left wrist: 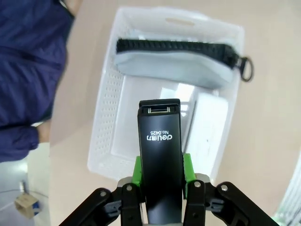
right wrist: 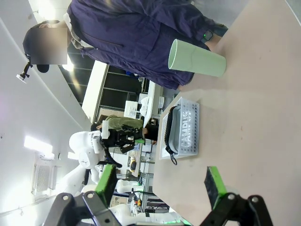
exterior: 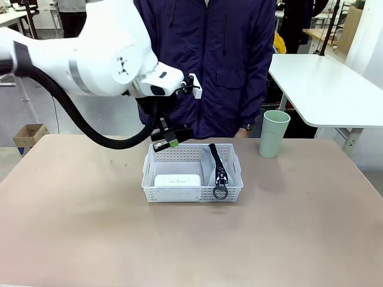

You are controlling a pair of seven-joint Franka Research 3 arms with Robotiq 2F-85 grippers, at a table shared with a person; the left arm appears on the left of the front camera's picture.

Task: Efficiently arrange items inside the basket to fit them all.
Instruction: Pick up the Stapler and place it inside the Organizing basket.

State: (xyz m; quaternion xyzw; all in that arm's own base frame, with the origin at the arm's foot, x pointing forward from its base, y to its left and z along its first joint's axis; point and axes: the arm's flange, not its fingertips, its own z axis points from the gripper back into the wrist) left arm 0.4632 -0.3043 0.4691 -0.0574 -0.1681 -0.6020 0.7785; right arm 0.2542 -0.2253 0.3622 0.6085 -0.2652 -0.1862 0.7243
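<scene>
Stapler (left wrist: pixel 159 155): being clamped lengthwise by shut left gripper (left wrist: pixel 162 172) over basket (left wrist: pixel 106 117) free corner, to slot in.
Pouch (left wrist: pixel 178 66): being propped edge-on along wall, saving room.
Right gripper (right wrist: pixel 160 186): being held open, empty.

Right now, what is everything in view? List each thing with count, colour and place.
basket: 1, white, table centre
pouch: 1, grey with black strap, inside basket
box: 1, white, inside basket beside pouch
stapler: 1, black, held above basket
cup: 1, pale green, upright on table, outside basket
table: 1, tan
person: 1, dark blue jacket, far side
left gripper: 1, black, green pads, shut on stapler
right gripper: 1, black, green pads, open, empty
</scene>
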